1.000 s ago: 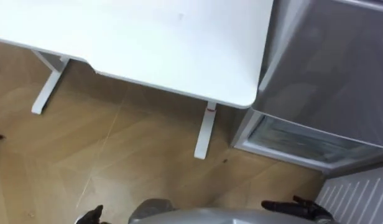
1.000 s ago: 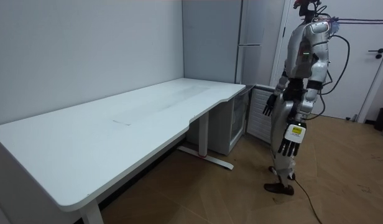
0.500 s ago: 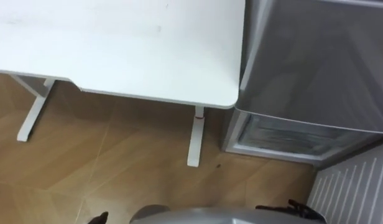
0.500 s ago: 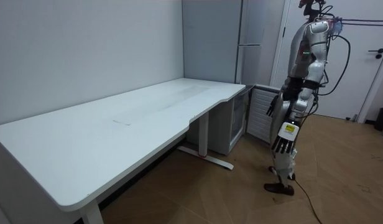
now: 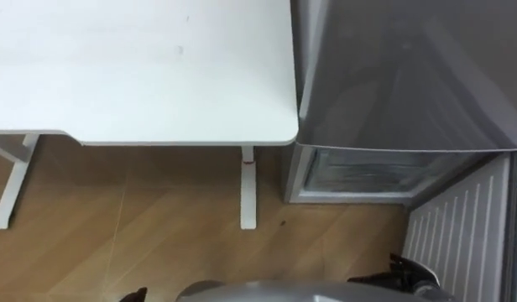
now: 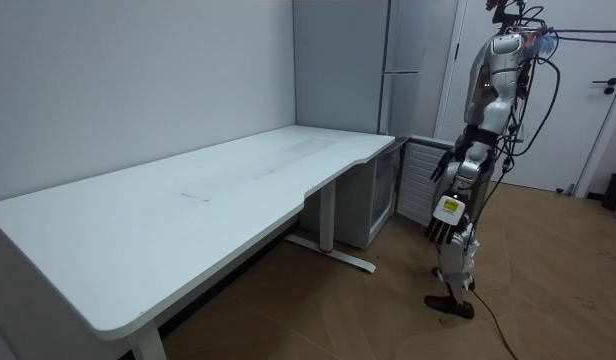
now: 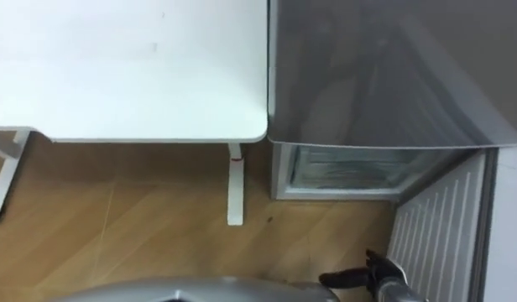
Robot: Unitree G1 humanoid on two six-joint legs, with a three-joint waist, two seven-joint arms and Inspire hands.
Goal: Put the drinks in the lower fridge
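Black and held loosely straight, the right hand (image 5: 384, 276) lies just beside the fridge door (image 5: 464, 226), its wrist cut off; the left hand (image 6: 444, 218) hangs slack, fingers spread downward, away from the fridge; both are empty; where the drinks are I cannot tell; the lower fridge (image 5: 368, 170) gapes, its inside hard to make out; wood floor (image 5: 158, 243) lies before it, the white table (image 5: 141, 75) just beside.

The robot has turned right, bringing the fridge (image 5: 393, 75) closer to mid-view.
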